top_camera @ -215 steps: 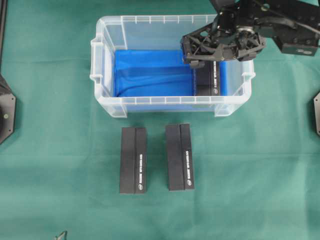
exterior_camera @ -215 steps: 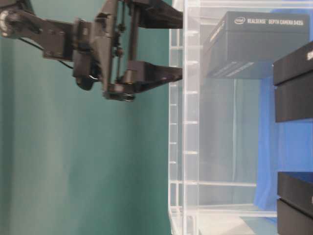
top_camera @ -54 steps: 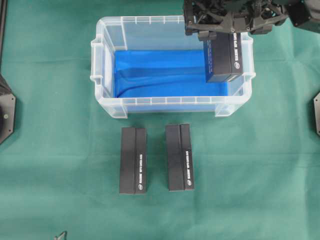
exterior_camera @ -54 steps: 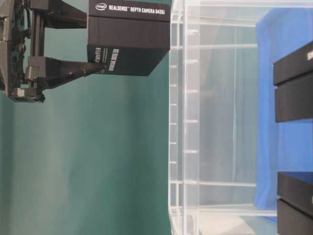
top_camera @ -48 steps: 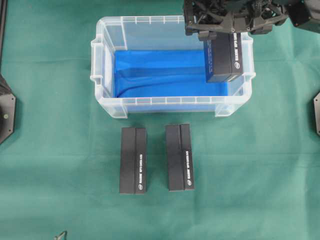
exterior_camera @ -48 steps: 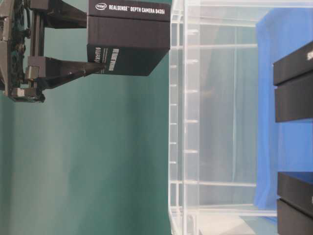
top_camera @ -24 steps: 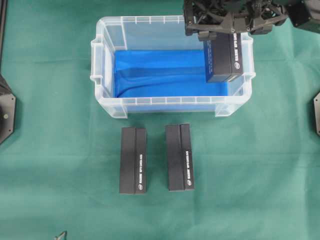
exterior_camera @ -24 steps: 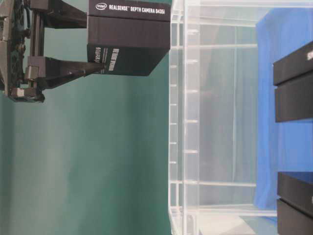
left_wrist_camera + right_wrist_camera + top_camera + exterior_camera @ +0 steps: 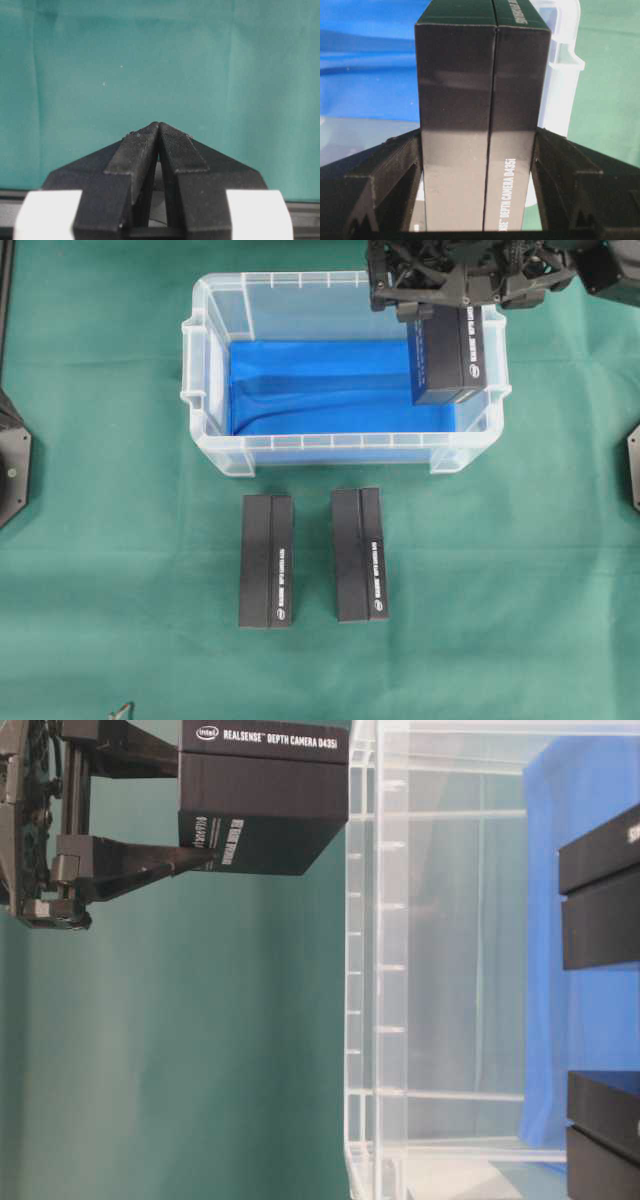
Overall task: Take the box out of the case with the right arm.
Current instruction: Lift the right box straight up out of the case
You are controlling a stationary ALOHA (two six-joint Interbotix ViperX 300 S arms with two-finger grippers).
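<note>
The right arm's black open-lattice gripper [image 9: 440, 302] is clamping a long black cardboard box [image 9: 449, 358] with white print between its two fingers. The box is hanging in the air above the right end of the big clear plastic case with the bright blue bottom [image 9: 205, 360]. In the table-level view the box [image 9: 262, 800] is sitting just outside the case's open top, so it looks fully lifted out, but it is not touching the rim.

To do this step well, the arm should probably be carrying the box sideways, away from the case, while keeping the squeeze firm and the box level. The gripper is holding the box around its middle, but either end could dip. It should stay high enough to pass over the right rim handle of the case [image 9: 497, 390] and only come down once the box is over bare green cloth on the worktop [image 9: 560, 570].

Two more black boxes are lying in front of the case: one [image 9: 266, 560] to the left and one [image 9: 359, 555] just beside it, a little apart. The carried box should be landing away from them, so nothing gets bumped.

The left arm's black wedge-shaped gripper [image 9: 159, 131] is resting with its tips pressed together, holding nothing, above plain green cloth.
</note>
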